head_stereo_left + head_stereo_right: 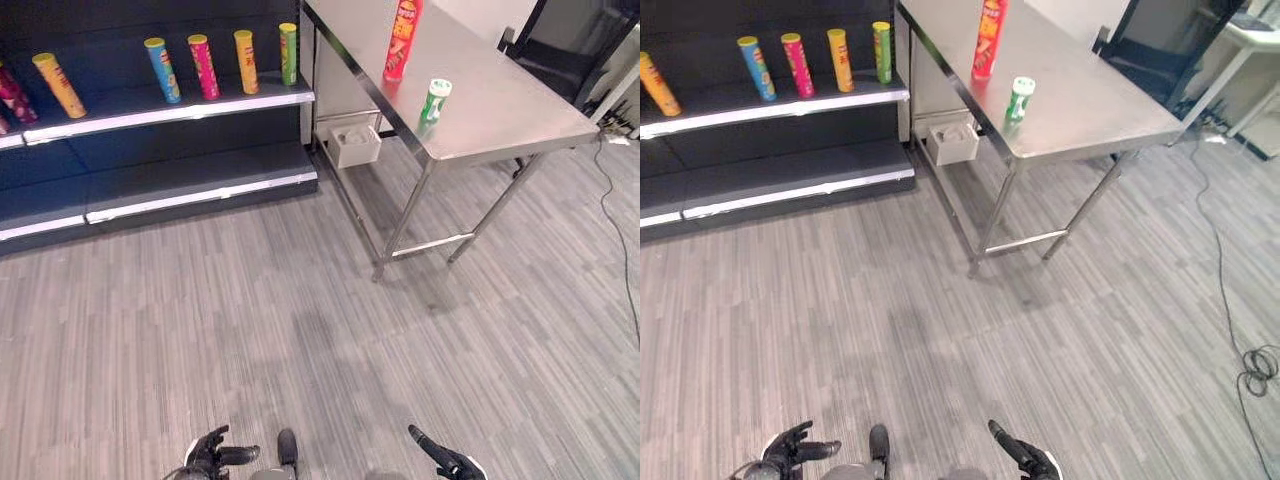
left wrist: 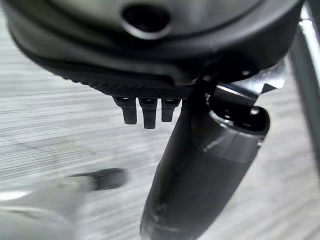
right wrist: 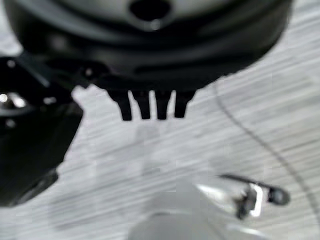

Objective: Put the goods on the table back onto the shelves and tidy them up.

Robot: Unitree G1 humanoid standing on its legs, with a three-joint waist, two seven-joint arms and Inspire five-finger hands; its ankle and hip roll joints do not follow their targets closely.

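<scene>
A tall red can (image 1: 402, 38) and a short green can (image 1: 434, 101) are seen upright on the bench (image 1: 500, 110), right of the shelves (image 1: 200, 105). Both robot hands, left (image 1: 212, 452) and right (image 1: 445, 460), are held low over the floor, fingers relaxed, holding nothing.

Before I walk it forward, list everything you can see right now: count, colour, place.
Tall can: one, red, upright on the table.
Short can: one, green and white, upright on the table, near its front edge.
Table: one, steel, right of the shelves.
Shelf cans: five in a row, yellow-orange, blue, pink, yellow, green, on the upper shelf; a dark red one at the far left edge.
Box: one, white, under the table.
Left hand: open, low, holding nothing.
Right hand: open, low, holding nothing.
</scene>
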